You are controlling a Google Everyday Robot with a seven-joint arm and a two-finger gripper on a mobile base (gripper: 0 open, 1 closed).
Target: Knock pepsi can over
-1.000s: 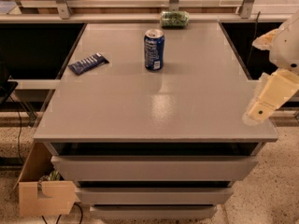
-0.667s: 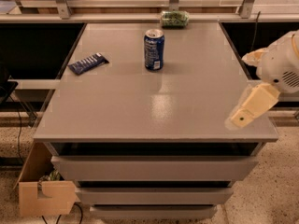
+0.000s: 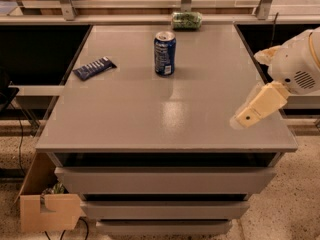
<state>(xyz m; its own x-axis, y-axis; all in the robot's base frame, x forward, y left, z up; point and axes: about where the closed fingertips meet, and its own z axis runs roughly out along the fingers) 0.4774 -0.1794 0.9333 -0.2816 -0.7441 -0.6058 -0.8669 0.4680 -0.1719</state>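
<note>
The pepsi can (image 3: 164,53), dark blue with a silver top, stands upright on the far middle of the grey table (image 3: 150,119). My gripper (image 3: 250,115), cream-coloured on a white wrist, reaches in from the right. It hovers over the table's front right part, well to the right of the can and nearer the front, and touches nothing.
A flat dark blue snack bar wrapper (image 3: 94,67) lies at the table's left. A green can lies on its side at the far edge behind the pepsi can. Drawers sit under the tabletop. A cardboard box (image 3: 47,211) stands on the floor at lower left.
My gripper has moved left, from beyond the table's right edge to over its front right part. The cans and wrapper have not moved.
</note>
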